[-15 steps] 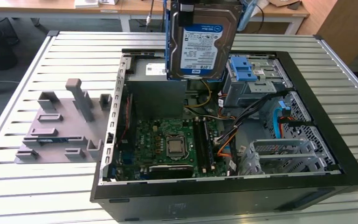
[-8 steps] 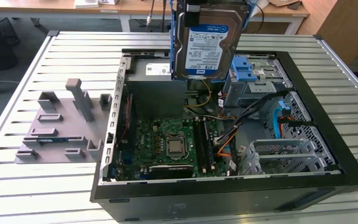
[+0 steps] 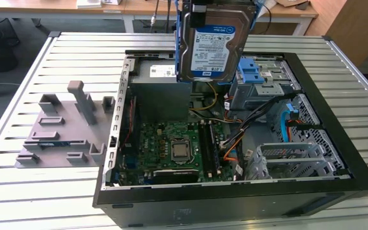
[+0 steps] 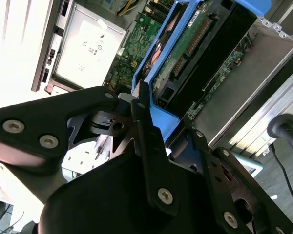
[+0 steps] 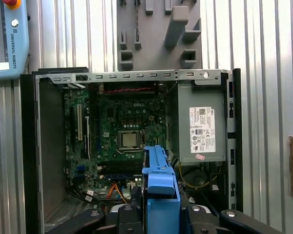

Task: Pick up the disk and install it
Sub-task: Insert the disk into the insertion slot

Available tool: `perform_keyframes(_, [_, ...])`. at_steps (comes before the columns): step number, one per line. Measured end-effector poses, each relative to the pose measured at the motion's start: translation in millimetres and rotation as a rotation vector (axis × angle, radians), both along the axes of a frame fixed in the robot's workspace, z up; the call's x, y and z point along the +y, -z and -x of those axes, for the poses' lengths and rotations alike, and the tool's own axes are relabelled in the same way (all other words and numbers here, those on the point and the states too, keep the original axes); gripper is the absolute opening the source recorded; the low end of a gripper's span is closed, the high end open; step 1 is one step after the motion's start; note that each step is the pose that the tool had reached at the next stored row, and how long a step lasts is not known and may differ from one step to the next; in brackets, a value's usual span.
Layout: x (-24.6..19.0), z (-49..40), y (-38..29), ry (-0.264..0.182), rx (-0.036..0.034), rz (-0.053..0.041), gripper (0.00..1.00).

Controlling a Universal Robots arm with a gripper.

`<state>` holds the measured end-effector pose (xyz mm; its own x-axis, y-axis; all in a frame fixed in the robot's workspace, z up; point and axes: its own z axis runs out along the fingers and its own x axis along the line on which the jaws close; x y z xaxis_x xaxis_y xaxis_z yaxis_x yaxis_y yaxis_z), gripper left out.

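End effector (image 5: 161, 217): clamped on the disk (image 3: 216, 40) by its blue frame.
Position: disk upright in the air above the open computer case (image 3: 222, 190) on the worktop (image 3: 43, 201).
Done: pick-up.
Left: installation; disk not yet seated in the case.

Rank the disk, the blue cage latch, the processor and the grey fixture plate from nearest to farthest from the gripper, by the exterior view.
1. disk: clamped in the gripper, raised over the case.
2. blue cage latch: beside the disk's lower end.
3. processor: down on the board.
4. grey fixture plate: outside the case, exterior view's left.
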<state>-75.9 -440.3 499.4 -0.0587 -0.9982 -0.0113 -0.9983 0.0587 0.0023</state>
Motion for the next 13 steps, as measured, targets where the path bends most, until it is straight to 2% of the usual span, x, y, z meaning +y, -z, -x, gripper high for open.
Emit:
perform_keyframes(10, [0.0,-0.4,0.0,0.0,0.0,0.0003,0.36])
perform_keyframes(13, [-3.4,-0.4,0.0,0.0,0.0,0.0005,0.36])
